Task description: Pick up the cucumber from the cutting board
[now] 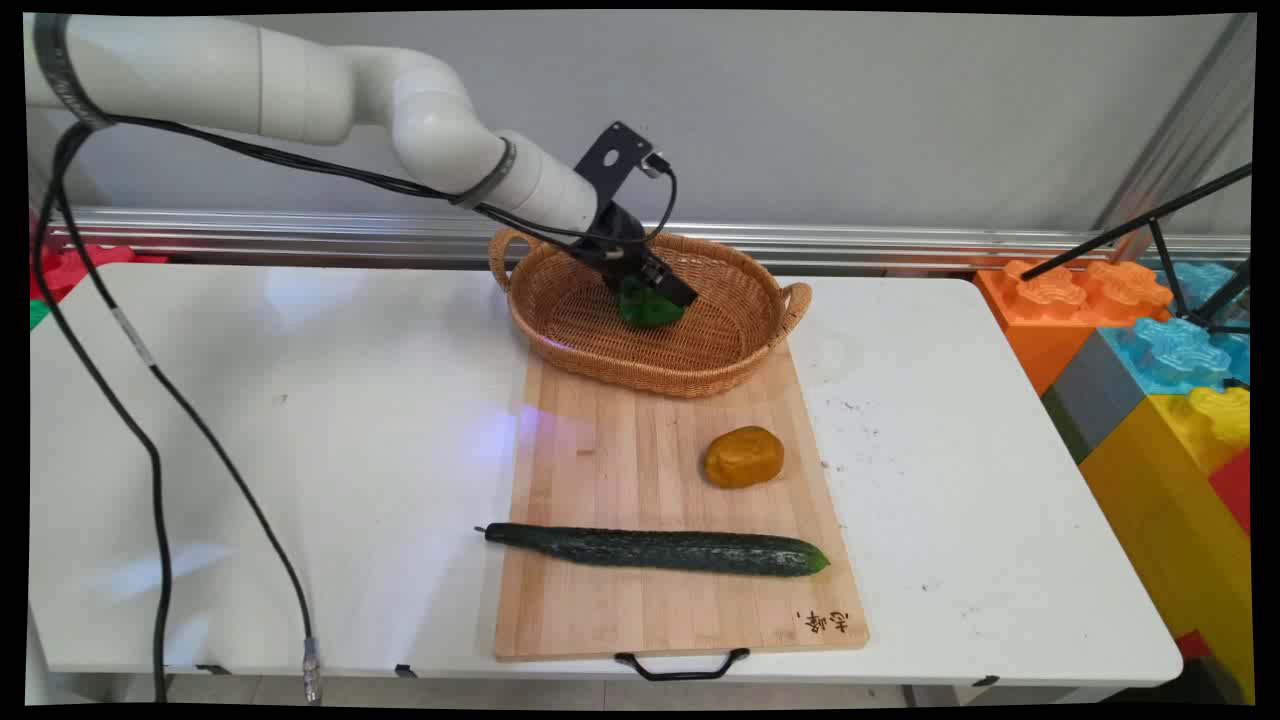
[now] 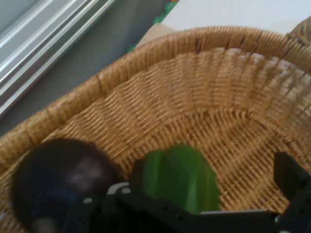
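The claw (image 1: 655,290) is down inside the wicker basket (image 1: 740,345), which sits on the far end of a wooden cutting board (image 1: 620,450) on the white tabletop (image 1: 300,450). A green vegetable (image 2: 182,177), probably a pepper, lies between the spread jaws; in the hand view one finger stands well off to the right of it with basket weave showing between, so the claw looks open and not gripping, with the vegetable resting on or just above the basket floor. A dark round object (image 2: 53,179) lies beside it in the basket; what it is cannot be told. On the board outside the basket lie an orange-brown lump (image 1: 743,457) and, nearer the front edge, a long cucumber (image 1: 655,549). The risk seems to be that the vegetable rolls down the curved floor against the dark object, or that a finger catches the weave and drags the basket.
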Controlling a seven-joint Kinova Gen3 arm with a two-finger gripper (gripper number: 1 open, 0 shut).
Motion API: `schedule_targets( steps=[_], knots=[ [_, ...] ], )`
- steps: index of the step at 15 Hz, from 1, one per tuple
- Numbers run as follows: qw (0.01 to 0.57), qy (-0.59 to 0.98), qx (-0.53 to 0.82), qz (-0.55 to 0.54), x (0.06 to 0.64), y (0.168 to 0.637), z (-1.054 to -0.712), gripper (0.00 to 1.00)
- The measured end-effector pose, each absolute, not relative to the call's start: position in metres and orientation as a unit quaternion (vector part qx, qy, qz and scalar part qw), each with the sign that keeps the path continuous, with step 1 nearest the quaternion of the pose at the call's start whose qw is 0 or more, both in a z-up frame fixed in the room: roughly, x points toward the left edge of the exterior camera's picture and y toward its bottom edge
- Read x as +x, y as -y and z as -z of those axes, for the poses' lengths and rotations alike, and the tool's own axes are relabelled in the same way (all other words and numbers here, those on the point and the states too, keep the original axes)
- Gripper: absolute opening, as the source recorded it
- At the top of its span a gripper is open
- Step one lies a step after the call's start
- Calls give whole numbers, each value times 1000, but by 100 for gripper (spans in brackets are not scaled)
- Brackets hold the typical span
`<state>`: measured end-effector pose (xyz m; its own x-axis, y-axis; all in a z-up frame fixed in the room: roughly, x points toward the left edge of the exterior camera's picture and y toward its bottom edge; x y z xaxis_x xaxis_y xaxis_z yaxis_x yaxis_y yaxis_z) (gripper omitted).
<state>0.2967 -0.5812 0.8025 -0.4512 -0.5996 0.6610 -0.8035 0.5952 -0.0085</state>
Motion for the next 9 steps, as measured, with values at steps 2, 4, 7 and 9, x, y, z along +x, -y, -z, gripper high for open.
schedule_targets(
  steps=[2,4,7,9],
  knots=[
    [324,831,425,-153,290,581,-804,100],
    [339,823,433,-140,283,574,-814,100],
    [359,814,441,-118,276,553,-839,100],
    [362,817,438,-102,276,530,-864,100]
  ],
)
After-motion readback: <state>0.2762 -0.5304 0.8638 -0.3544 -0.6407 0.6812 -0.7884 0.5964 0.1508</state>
